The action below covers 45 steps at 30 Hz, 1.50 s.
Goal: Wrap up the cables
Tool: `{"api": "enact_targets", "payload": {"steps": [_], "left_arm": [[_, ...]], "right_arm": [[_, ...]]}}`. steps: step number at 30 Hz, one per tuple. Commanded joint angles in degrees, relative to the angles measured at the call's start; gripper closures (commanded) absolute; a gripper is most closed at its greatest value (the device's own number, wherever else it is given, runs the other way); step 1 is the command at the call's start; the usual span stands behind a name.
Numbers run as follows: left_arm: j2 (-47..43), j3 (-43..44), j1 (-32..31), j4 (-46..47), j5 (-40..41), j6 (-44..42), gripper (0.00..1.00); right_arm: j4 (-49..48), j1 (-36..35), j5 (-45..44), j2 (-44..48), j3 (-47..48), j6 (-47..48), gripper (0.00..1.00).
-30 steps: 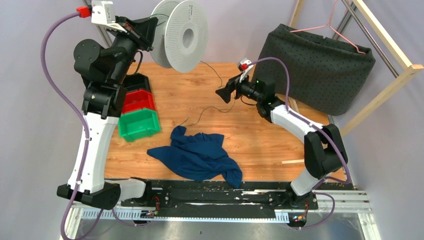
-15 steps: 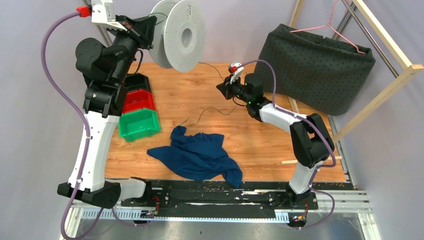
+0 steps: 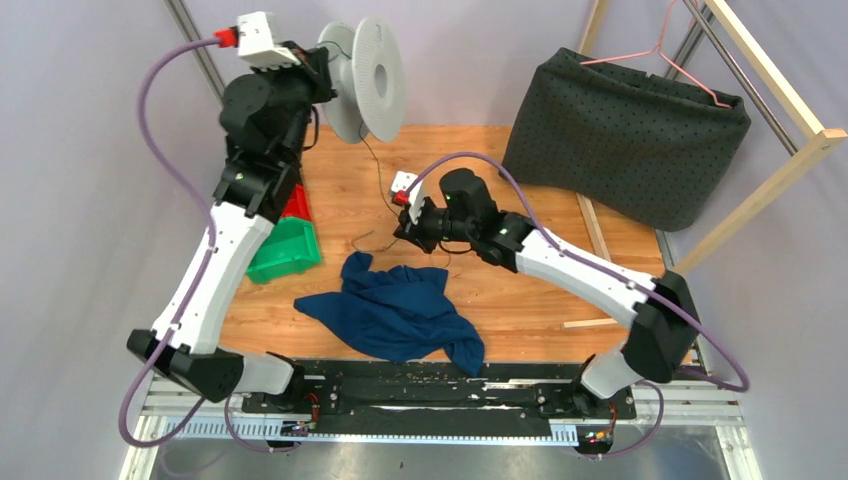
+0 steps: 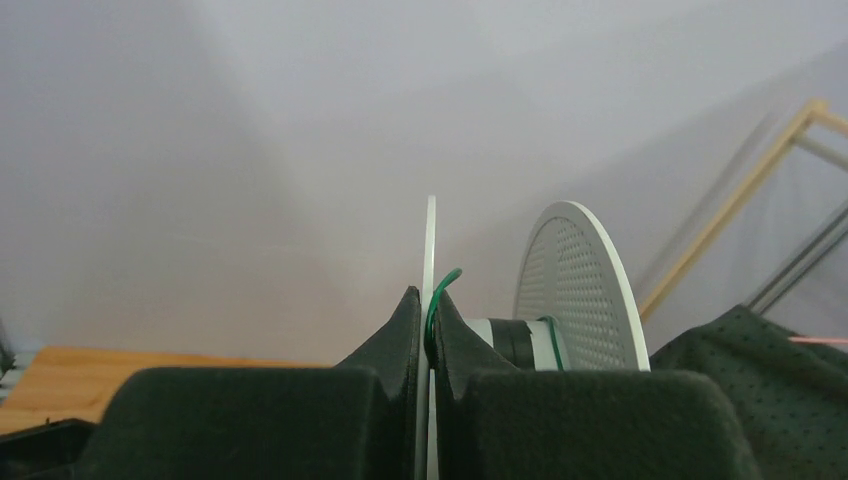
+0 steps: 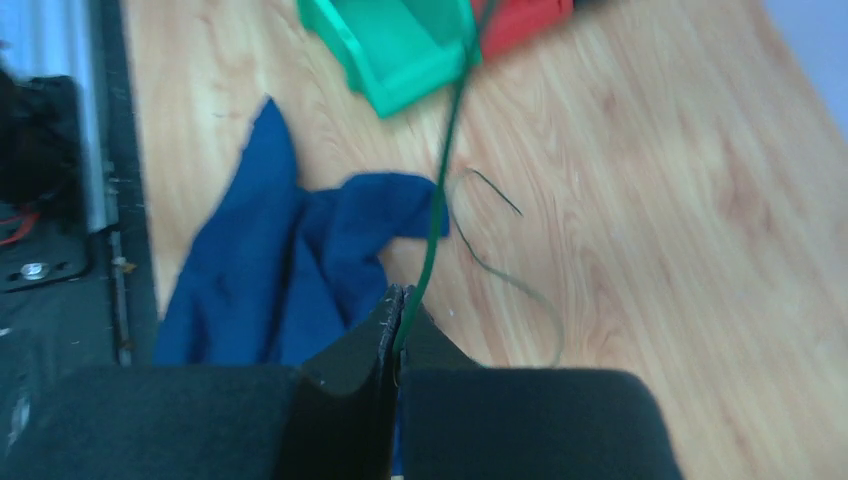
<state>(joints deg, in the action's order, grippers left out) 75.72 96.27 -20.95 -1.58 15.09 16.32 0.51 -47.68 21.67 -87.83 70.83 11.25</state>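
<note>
Light wood covers the table [image 3: 500, 300], and plain pale walls stand behind it. Up high at the far left, the left end effector [image 3: 318, 75] is clamped tight on the thin edge of a white spool [image 3: 380, 75] full of little holes, holding it in the air. From the left wrist camera you can see the two dark fingers pinched on that white edge [image 4: 428, 310], with a bit of the thin green wire [image 4: 440, 290] poking up just beside them.

The wire drops from the spool down over the table [image 3: 375, 165] to the right end effector [image 3: 400, 238], which sits low near the middle. Its fingers are closed with the wire pinched between them [image 5: 400, 305]. Past the grip, a loose bit of the wire curls on the wood.

A crumpled blue cloth [image 3: 395, 310] lies on the near part of the table, just by the right end effector. A green bin [image 3: 290, 250] and a red bin [image 3: 300, 205] sit at the left side. A big dark dotted bag [image 3: 630, 130] stands at the far right, with a pink hanger [image 3: 680, 60] over it.
</note>
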Motion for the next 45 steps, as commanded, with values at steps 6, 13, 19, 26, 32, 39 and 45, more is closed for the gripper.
{"api": "enact_targets", "payload": {"steps": [6,13,19,26,32,39,45], "left_arm": [[5.9,-3.7,-6.5,4.6,7.0,-11.8,1.0],[4.5,-9.6,-6.7,-2.8,-2.7,-14.0,1.0],[2.8,-12.7,-6.8,-9.3,-11.6,-16.9,1.0],[2.0,-12.8,-6.8,-19.5,-25.1,-23.0,1.0],[-0.1,-11.8,-6.8,-25.2,-33.3,-26.5,1.0],[-0.8,-5.1,-6.8,-28.3,-34.9,-28.2,1.0],[0.3,0.9,-6.4,-27.2,-35.7,-26.0,1.0]], "right_arm": [[15.3,-2.2,1.5,7.1,17.7,16.9,0.99],[18.3,-1.4,-3.9,5.1,26.5,27.0,0.99],[17.4,2.9,-4.3,3.1,29.9,28.9,0.99],[13.7,9.1,-3.4,-0.1,31.3,24.0,0.99],[13.5,14.9,-2.3,-3.8,29.8,17.5,0.99],[10.6,19.3,1.1,-2.2,18.8,12.0,0.92],[6.0,21.1,5.3,-1.6,11.3,5.2,0.43]]}}
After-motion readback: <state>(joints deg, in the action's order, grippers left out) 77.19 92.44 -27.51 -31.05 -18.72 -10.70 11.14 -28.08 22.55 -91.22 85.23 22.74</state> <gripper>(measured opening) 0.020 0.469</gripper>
